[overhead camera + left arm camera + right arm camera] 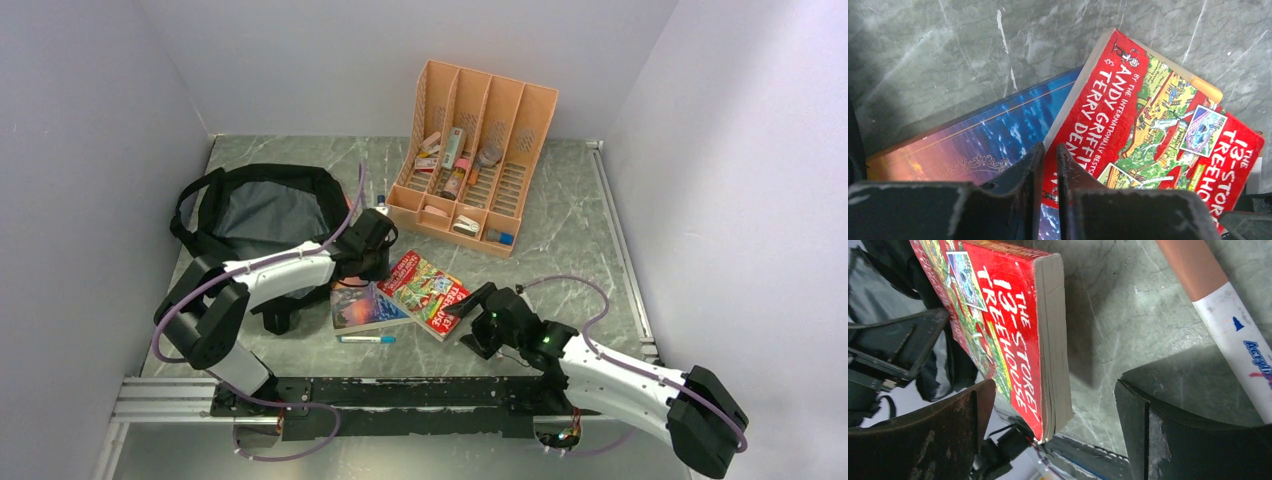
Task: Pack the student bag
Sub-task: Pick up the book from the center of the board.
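Nearest the overhead camera, the two arm bases sit on a black rail (420, 395). Past them, the backpack (255, 210) lies at the far left of the table with its mouth open to the grey lining. The left gripper (368, 240) hangs over the top corner of a red book (428, 290), which leans on a blue book (362, 305). The right gripper (465, 318) waits at the red book's near corner, with a pen (367, 339) close by and an orange organizer (480, 150) well behind. The step looks like lifting the red book for the backpack. It should come straight up off the blue one before swinging left, or the blue one will be dragged along. In the left wrist view the fingers (1033, 165) are drawn almost together, with only a thin slit between them over the red book's corner. Whether they nip the cover, a few pages or nothing is hard to make out, so a deeper bite would be safer than trusting this one. The backpack's black edge shows at the left of this view. In the right wrist view the fingers (963, 410) stand spread wide with the red book's thick corner between them, touching neither. Closing there would steady the lift. A marker (1233, 335) is cut off at the edge, and dark fabric at upper left is probably the backpack.
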